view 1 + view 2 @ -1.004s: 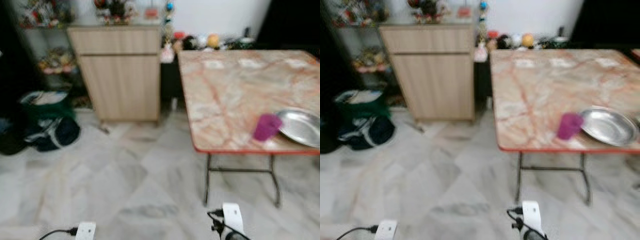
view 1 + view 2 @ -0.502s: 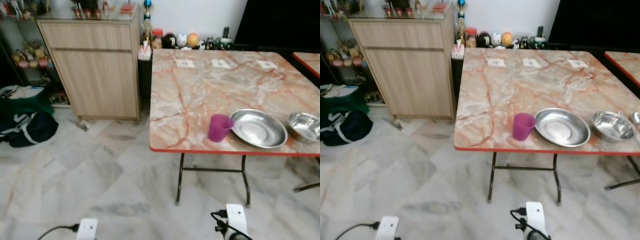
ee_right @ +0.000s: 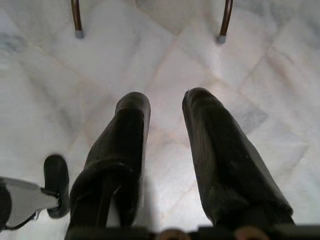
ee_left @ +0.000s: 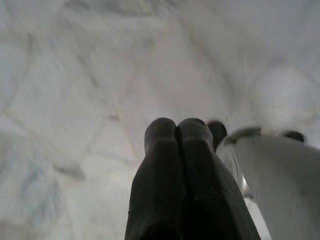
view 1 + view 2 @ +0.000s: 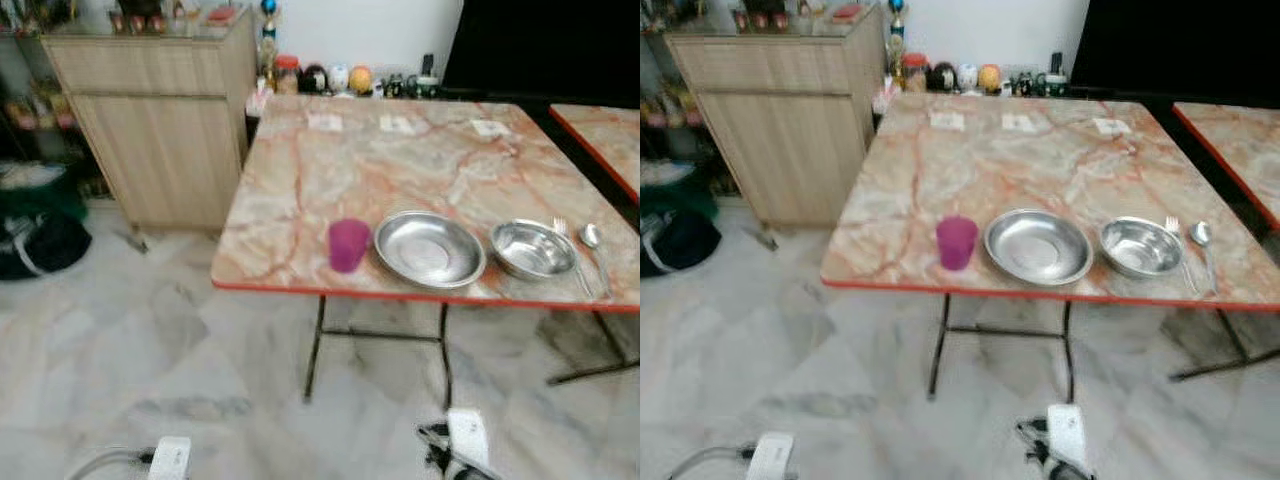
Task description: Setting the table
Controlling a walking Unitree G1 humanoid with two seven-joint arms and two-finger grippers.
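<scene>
A marble-patterned table (image 5: 420, 160) with a red edge stands ahead of me. Along its near edge sit a purple cup (image 5: 348, 245), a wide steel plate (image 5: 429, 249) and a steel bowl (image 5: 532, 249) in a row. A fork (image 5: 568, 251) and a spoon (image 5: 590, 237) lie to the right of the bowl. Both arms hang low over the floor. My left gripper (image 4: 176, 127) is shut with nothing in it. My right gripper (image 3: 166, 102) is open and empty, pointing at the floor near the table legs (image 3: 76, 20).
A wooden cabinet (image 5: 160, 130) stands to the left of the table, with dark bags (image 5: 35, 235) on the floor beside it. Small ornaments (image 5: 340, 78) line the wall behind the table. A second red-edged table (image 5: 600, 135) stands at the right. The floor is pale marble tile.
The camera has moved sideways to the right, so the table now sits in the middle of the view. The bowl, fork and spoon have come into sight.
</scene>
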